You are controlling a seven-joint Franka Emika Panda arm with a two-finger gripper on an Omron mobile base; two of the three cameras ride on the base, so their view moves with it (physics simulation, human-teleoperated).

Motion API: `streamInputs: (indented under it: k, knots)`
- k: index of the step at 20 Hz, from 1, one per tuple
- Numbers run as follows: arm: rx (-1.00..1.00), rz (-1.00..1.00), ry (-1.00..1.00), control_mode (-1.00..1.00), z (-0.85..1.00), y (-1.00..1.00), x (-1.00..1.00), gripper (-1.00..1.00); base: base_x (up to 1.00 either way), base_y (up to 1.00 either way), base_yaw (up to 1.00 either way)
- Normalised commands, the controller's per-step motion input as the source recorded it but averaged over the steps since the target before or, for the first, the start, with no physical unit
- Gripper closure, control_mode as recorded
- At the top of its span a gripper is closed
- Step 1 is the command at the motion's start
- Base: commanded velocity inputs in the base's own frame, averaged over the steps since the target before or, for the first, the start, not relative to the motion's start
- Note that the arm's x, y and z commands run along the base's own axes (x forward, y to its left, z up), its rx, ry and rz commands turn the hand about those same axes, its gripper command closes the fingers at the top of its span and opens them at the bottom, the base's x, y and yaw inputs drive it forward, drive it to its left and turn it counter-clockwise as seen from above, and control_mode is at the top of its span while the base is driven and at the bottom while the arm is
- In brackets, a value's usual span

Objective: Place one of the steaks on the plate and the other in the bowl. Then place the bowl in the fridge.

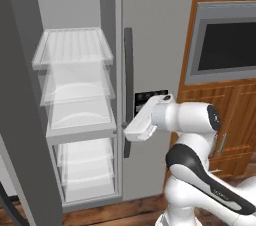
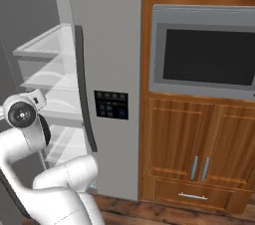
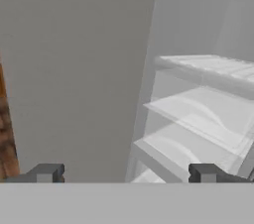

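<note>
Facing the tall grey 2-door fridge [image 1: 150, 30], the white arm [image 1: 190, 120] reaches toward its left compartment, whose door [image 1: 20, 120] stands swung open at the left edge of the left base view. Inside, translucent white shelves [image 1: 75, 50] and drawers are stacked one above another, all bare as far as can be seen. The right fridge door is closed; its dark vertical bar handle [image 1: 128, 70] and the small black control panel [image 2: 111, 104] lie just beside the arm's wrist. In the hand view the hand [image 3: 126, 173] shows 2 dark fingertips [image 3: 47, 172] set wide apart with nothing between them, aimed at the grey fridge wall and the shelf edges [image 3: 198, 114]. To the right stands a built-in oven with a dark window [image 2: 206, 55], framed by brown wooden cabinets [image 2: 194, 144].
</note>
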Motion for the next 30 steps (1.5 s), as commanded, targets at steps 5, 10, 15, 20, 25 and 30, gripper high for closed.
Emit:
streamInputs:
  k: [5, 10, 15, 20, 25, 30]
  knots:
    - [-0.02, -0.1, 0.1, -1.0, -0.1, -0.6, 0.28, -1.0, 0.0, 0.0, 0.0]
    - [0.0, 0.0, -0.03, -1.0, -0.31, -0.46, 0.24, -1.0, 0.0, 0.0, 0.0]
    - [-0.09, 0.05, -0.11, -1.0, -0.3, -0.26, 0.01, -1.0, 0.0, 0.0, 0.0]
    - [-0.17, 0.12, -0.19, -1.0, -0.42, -0.03, -0.04, -1.0, 0.0, 0.0, 0.0]
    - [-0.01, -0.05, -0.17, -1.0, -0.15, -0.14, -0.17, -1.0, 0.0, 0.0, 0.0]
    - [0.21, -0.34, -0.01, -1.0, 0.0, -0.28, -0.34, -1.0, 0.0, 0.0, 0.0]
